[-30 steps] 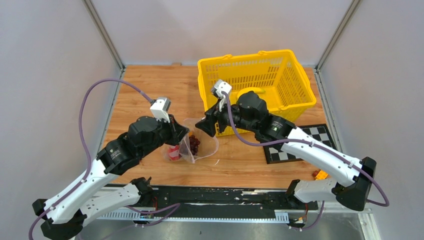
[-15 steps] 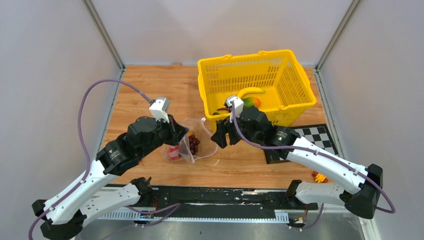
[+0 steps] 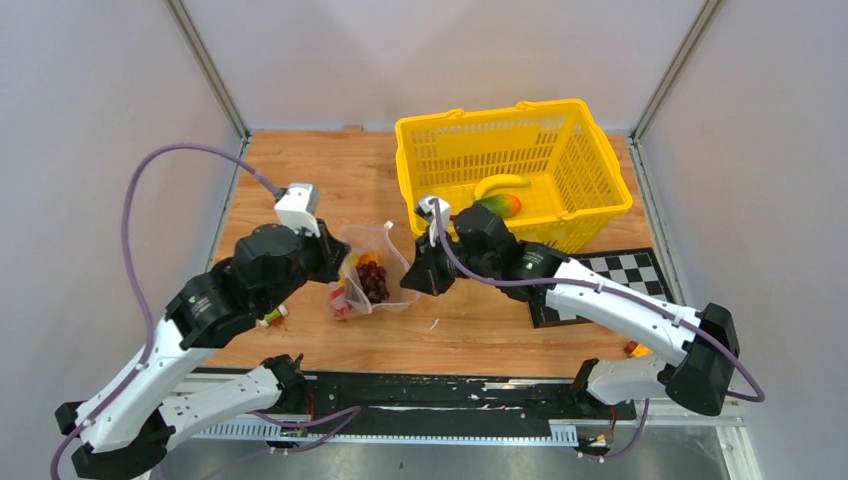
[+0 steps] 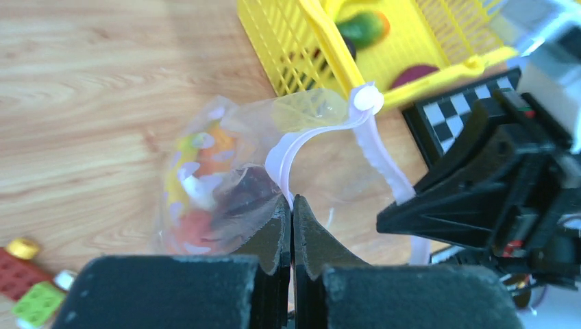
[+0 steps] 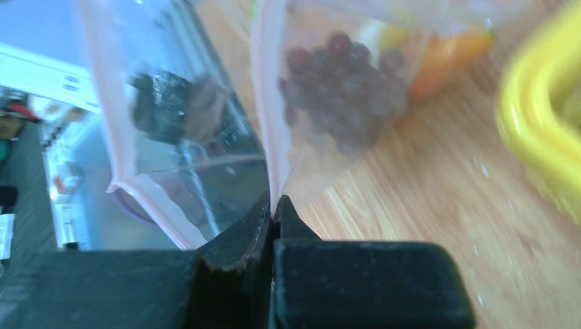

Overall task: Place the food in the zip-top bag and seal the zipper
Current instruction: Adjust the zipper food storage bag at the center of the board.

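The zip-top bag (image 3: pixel 372 278) hangs between my two grippers with its mouth pulled open. Inside it lie dark grapes (image 5: pixel 342 103), a red piece (image 3: pixel 340 302) and an orange-yellow piece (image 4: pixel 212 147). My left gripper (image 4: pixel 292 200) is shut on the left side of the pink zipper (image 4: pixel 301 140), near its white tab (image 4: pixel 366 99). My right gripper (image 5: pixel 273 203) is shut on the opposite strip of the zipper (image 5: pixel 264 103). More food stays in the yellow basket: a banana (image 3: pixel 500 184), a green-red piece (image 3: pixel 502 206) and a dark purple piece (image 4: pixel 414 72).
The yellow mesh basket (image 3: pixel 560 130) stands at the back right, close behind the right wrist. A checkerboard card (image 3: pixel 610 282) lies under the right arm. Small colourful blocks (image 4: pixel 27 291) sit near the left arm, and an orange toy (image 3: pixel 640 350) lies at the front right.
My right gripper came down to the bag's right mouth edge and shut on it. The left arm drew the bag slightly left and back, spreading its mouth.
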`<state>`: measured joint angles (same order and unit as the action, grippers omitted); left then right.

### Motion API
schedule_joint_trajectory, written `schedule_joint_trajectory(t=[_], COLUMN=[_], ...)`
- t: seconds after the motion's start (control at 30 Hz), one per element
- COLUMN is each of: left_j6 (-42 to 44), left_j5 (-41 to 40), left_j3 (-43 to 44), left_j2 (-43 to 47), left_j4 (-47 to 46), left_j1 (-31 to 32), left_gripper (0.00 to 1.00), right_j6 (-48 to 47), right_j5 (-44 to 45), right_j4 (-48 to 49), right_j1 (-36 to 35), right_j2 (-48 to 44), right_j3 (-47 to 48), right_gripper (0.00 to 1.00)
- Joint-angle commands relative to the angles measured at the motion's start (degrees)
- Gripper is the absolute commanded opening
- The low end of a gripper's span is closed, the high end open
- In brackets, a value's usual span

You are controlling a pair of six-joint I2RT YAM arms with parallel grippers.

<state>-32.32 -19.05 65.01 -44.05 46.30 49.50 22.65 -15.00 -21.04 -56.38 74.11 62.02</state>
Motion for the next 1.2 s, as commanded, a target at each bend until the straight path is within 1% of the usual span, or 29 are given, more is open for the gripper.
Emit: schedule_joint_trajectory(t=[0.0, 0.07, 0.17, 0.23, 0.33, 0.43, 0.5, 0.63, 0.73, 0.77, 0.83, 0.87, 0.93, 0.97, 1.0, 1.1, 1.13, 1.17], left_j6=[3.4, 2.1, 0.8, 0.6, 0.8, 1.8, 1.9, 0.7, -0.4, -0.7, -0.9, -1.0, -1.0, -0.9, -0.7, -0.5, -0.4, -0.4], left_j5=[-9.0, -11.2, -14.2, -15.2, -16.2, -12.4, -10.4, -5.8, -4.4, -4.3, -4.6, -4.7, -5.0, -5.0, -4.9, -4.4, -4.2, -3.8], left_j3=[9.6, 13.3, 17.5, 19.3, 19.9, 17.3, 14.0, 4.3, -0.4, -1.3, -2.4, -2.7, -3.0, -3.0, -3.0, -3.1, -3.3, -3.4], left_j2=[3.1, 3.2, 3.4, 3.3, 3.5, 2.7, 2.1, 1.2, 0.0, -0.3, -0.8, -0.8, -0.7, -0.6, -0.3, 0.2, 0.5, 0.7], left_j4=[7.8, 12.4, 17.6, 19.3, 19.9, 17.6, 14.5, 6.0, 1.8, 0.9, -0.3, -0.8, -1.7, -1.9, -2.3, -2.8, -3.0, -3.1], left_j1=[0.1, 0.1, 0.1, 0.1, 0.1, 0.1, 0.1, 0.1, 0.1, 0.1, 0.1, 0.1, 0.1, 0.0, 0.1, 0.1, 0.1, 0.1], left_gripper=[0.00, 0.00, 0.00, 0.00, 0.00, 0.00, 0.00, 0.00, 0.00, 0.00, 0.00, 0.00, 0.00, 0.00, 0.00, 0.00, 0.00, 0.00], right_j6=[1.5, 1.9, 2.3, 2.0, 2.3, 1.9, 0.7, -3.4, -6.1, -7.0, -10.0, -11.4, -13.6, -15.3, -16.9, -21.8, -22.3, -22.4], right_j5=[-11.3, -14.7, -15.8, -18.3, -19.4, -16.3, -12.4, -5.4, -5.9, -6.0, -6.2, -6.1, -4.0, -1.5, 2.9, 19.0, 22.6, 24.4], right_j4=[12.5, 12.6, 11.6, 11.2, 9.7, 10.1, 7.8, 1.8, -2.3, -3.2, -6.2, -7.6, -9.3, -9.6, -9.9, -7.3, -6.3, -6.3], right_j1=[-0.4, -0.4, -0.4, -0.4, -0.3, -0.1, 0.5, 2.5, 4.6, 5.0, 5.1, 5.1, 5.1, 5.2, 5.2, 6.5, 7.8, 9.9], right_j2=[2.9, 6.5, 12.4, 16.2, 20.0, 20.6, 20.6, 21.0, 21.0, 20.4, 18.8, 18.0, 15.1, 13.4, 11.4, 4.9, 3.6, 2.6], right_j3=[9.9, 14.8, 21.5, 25.7, 28.9, 26.6, 25.1, 23.3, 24.3, 24.8, 27.2, 28.0, 29.5, 29.7, 29.7, 27.1, 26.1, 25.7], right_gripper=[0.00, 0.00, 0.00, 0.00, 0.00, 0.00, 0.01, 0.06, 0.16, 0.23, 0.40, 0.45, 0.51, 0.55, 0.59, 0.76, 0.80, 0.82])
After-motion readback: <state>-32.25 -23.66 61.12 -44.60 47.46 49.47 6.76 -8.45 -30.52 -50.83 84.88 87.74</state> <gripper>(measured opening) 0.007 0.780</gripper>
